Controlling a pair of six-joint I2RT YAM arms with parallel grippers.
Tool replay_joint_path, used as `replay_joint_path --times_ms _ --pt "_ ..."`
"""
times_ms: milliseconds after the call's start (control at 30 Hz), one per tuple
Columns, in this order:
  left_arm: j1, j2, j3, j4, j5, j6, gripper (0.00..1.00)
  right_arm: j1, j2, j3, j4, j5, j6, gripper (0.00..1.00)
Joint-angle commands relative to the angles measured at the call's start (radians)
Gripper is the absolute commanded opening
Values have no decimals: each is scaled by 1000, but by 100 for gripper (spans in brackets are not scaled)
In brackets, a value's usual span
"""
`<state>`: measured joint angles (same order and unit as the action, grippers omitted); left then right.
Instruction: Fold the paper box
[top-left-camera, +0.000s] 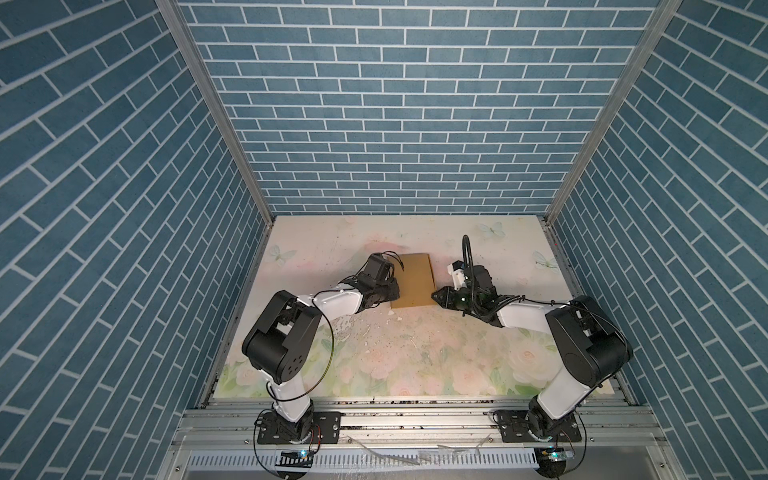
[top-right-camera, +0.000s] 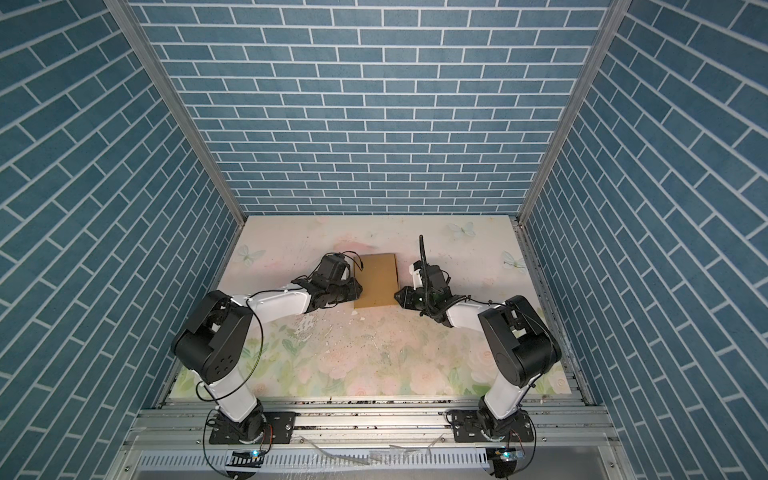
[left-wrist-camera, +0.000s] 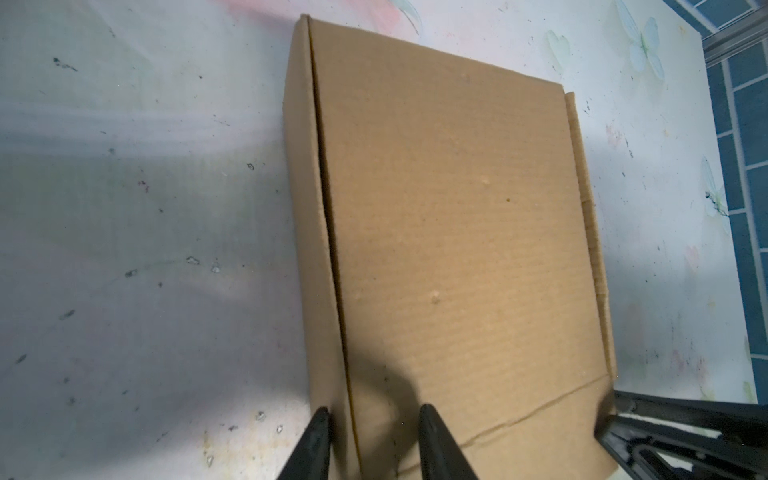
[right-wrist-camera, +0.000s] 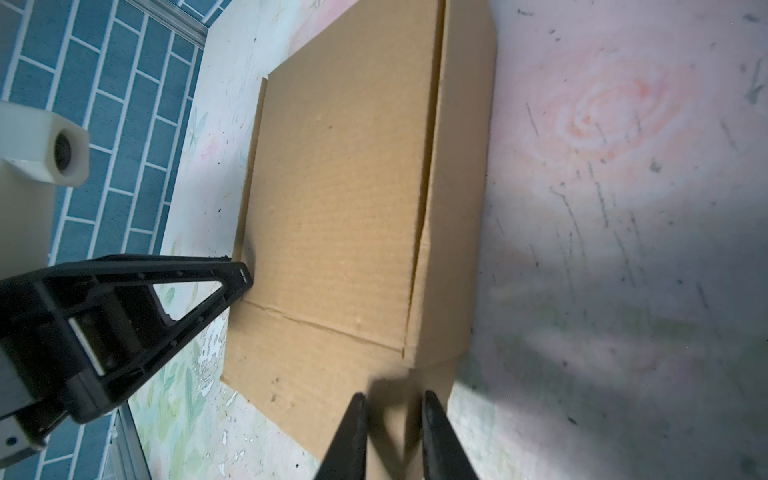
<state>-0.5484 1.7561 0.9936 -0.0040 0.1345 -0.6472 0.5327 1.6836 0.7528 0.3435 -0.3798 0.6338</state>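
**Left tool** (left-wrist-camera: 374, 411): fingers part-way apart, straddling the box's long side edge. It sits at the box's lower left corner in both top views. Whether it pinches the board cannot be told.

**Right tool** (right-wrist-camera: 394, 397): fingers narrowly apart with a cardboard tab between them, at the box's lower right corner in both top views. Whether it grips the tab cannot be told either.

**Paper box** (top-left-camera: 413, 282): plain brown corrugated board with the lid down, lying flat on the tabletop (top-left-camera: 332, 365). It is just below frame centre in both top views, between the two tools. A crease line crosses the panel at the end where both tools work.

**Handling (judged):**
- Light, stiff across the panels, and hinging readily at the creases.
- Matte, so not slippery to the fingers, though likely to slide on the tabletop.
- The broad face is too wide to span, so take hold at a wall edge or flap.
- Grip gently, since corrugated board dents.
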Motion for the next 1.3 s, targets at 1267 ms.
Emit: replay_joint_path --times_ms 1267 --pt "-24 -59 34 -155 -1 -37 52 -2 -58 14 22 15 -147 32"
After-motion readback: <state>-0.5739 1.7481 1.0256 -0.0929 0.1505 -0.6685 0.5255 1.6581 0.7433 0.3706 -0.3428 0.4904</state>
